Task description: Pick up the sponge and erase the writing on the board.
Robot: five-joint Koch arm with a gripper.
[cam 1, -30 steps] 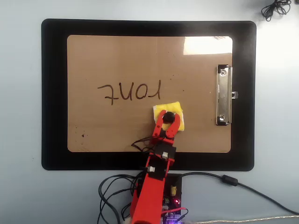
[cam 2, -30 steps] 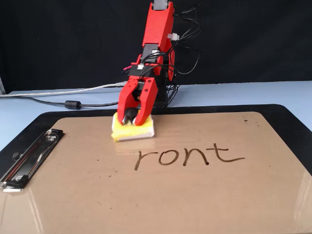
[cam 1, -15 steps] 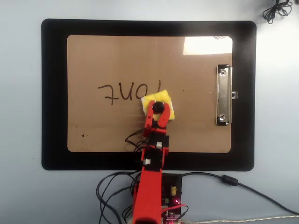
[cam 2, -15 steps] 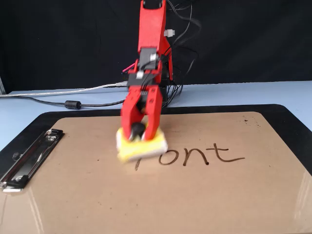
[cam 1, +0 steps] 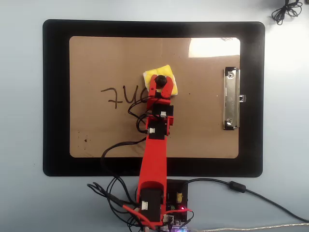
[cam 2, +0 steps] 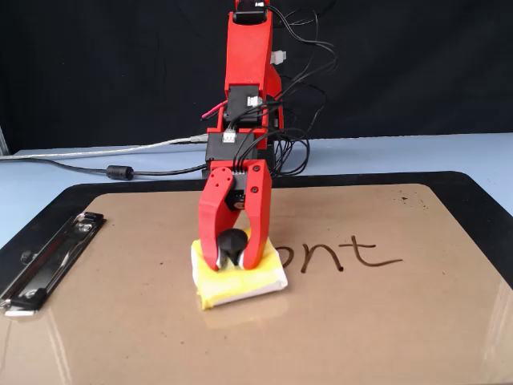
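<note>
pincer (cam 2: 233,261) – clamped on the black knob of the sponge (cam 2: 239,277) | sponge – flat on the board (cam 1: 96,140), over the start of the writing (cam 2: 341,255) | writing – "ont" showing beside the sponge in the fixed view | clip (cam 1: 231,98) – well apart

The table (cam 1: 19,121) was a pale blue flat surface. A black mat (cam 1: 55,96) lay flat on it, and the board (cam 1: 96,58) lay centred on the mat. A black cable (cam 1: 251,193) ran across the table near the arm's base (cam 1: 174,203), and a coiled cord (cam 1: 285,8) lay at the top right corner in the overhead view.
</note>
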